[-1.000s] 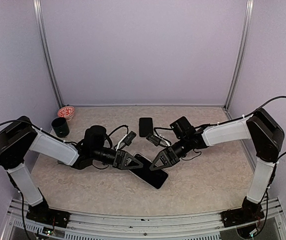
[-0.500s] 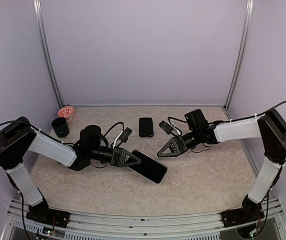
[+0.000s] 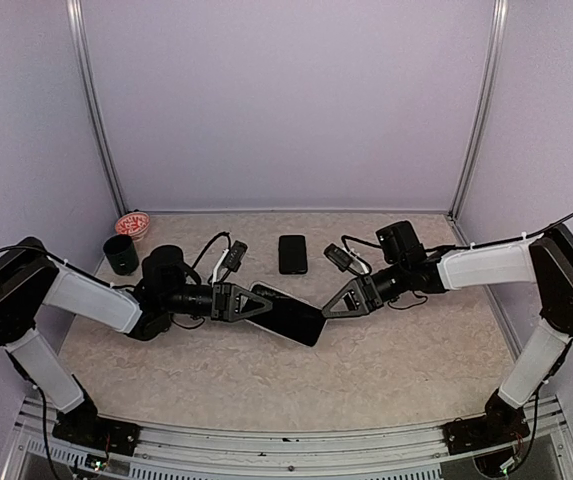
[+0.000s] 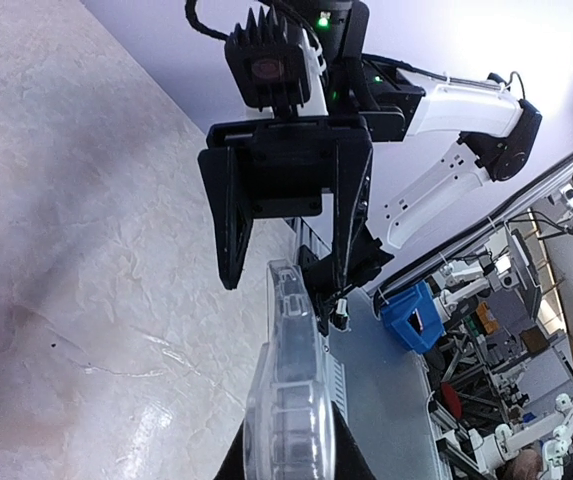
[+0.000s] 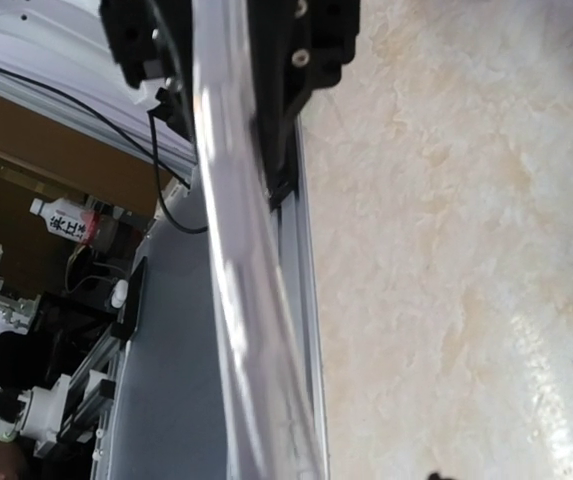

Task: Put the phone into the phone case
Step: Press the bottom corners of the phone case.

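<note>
Clear plastic phone case (image 4: 291,390), dark phone (image 3: 291,318) apparently lying in it, is clamped at one end by the left gripper (image 3: 254,302) over the table (image 3: 416,360); the right gripper (image 3: 328,309), jaws parted at the far end, should press corners home evenly while the left holds firm.

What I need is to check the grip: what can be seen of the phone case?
The phone case looks dark and glossy from above; edge-on in the left wrist view its rim is clear plastic with moulded bumps. The left gripper is shut on its left end; it slants toward the right gripper, whose open jaws straddle its far end.
</note>
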Controlling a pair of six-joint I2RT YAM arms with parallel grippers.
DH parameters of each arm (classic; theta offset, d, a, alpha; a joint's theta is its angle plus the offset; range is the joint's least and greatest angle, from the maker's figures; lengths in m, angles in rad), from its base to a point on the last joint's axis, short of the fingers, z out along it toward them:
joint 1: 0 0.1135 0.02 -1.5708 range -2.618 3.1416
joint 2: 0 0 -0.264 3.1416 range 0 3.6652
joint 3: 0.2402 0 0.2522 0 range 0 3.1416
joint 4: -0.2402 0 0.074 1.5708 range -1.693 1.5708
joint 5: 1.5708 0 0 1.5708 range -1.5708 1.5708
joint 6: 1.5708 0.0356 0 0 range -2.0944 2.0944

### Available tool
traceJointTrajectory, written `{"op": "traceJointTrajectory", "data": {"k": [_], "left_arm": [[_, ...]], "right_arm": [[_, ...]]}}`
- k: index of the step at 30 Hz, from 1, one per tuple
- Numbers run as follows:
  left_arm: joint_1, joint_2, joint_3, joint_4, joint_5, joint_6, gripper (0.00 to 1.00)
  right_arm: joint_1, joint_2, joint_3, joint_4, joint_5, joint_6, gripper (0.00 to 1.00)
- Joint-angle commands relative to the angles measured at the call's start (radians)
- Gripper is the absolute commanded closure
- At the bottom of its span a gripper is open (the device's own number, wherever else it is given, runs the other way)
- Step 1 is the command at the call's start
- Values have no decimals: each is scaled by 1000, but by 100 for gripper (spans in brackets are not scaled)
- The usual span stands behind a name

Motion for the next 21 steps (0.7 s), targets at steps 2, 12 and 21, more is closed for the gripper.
{"op": "traceJointTrajectory", "data": {"k": [2, 12, 21], "left_arm": [[15, -33, -14, 130, -26, -43, 100], [20, -31, -35, 168, -39, -69, 100], [28, -34, -37, 169, -52, -71, 100]], "right_arm": [[11, -33, -15, 60, -19, 20, 42], [43, 19, -15, 191, -31, 121, 56], [43, 21, -6, 159, -18, 106, 69]]}}
